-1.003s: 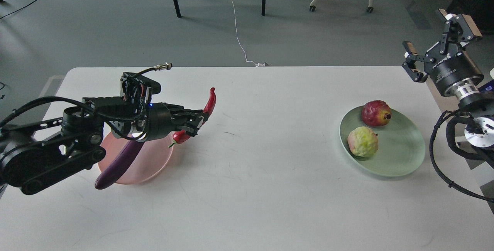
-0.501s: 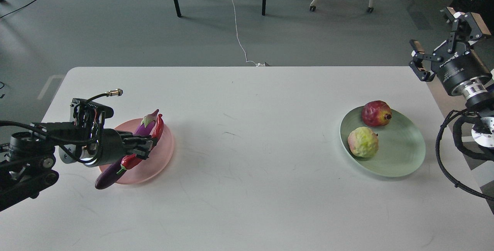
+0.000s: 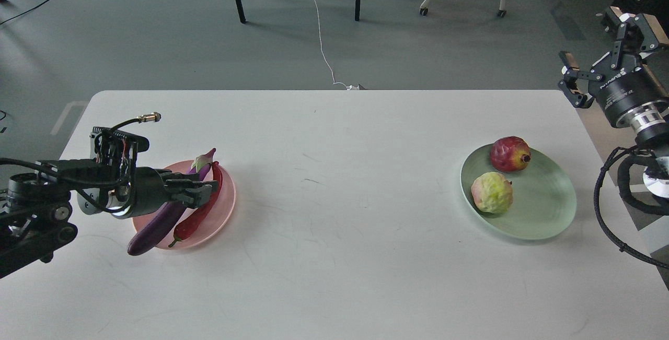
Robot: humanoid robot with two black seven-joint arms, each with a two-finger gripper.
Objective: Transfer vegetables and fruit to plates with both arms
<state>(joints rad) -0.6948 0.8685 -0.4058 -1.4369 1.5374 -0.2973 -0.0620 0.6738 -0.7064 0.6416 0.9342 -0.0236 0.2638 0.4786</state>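
My left hand [image 3: 201, 192] sits low over the pink plate [image 3: 226, 205], its fingers parted and holding nothing, though they look to be just against the eggplant [image 3: 157, 225] and the red chili [image 3: 201, 215] lying side by side there. My worry is that contact: if I pull the arm away carelessly, a finger could drag one of them. The eggplant is long, glossy and smooth, and its near end hangs past the plate rim onto the worktop [image 3: 334, 256], so I judge a small nudge could roll or slide it off. The chili is slim, curved and just as slick, with a thin green stem at its near tip; it rests fully on the plate.

Well apart on the right, the mint green plate [image 3: 549, 214] carries the dark red pomegranate [image 3: 508, 153], its small crown pointing right, at the far side, and the bumpy yellow-green fruit [image 3: 491, 192] nearer. Both are round and could roll if the shallow, faintly ringed plate is bumped.

My right hand [image 3: 609, 47] is raised beyond the worktop's far right corner, fingers spread, gripping nothing.
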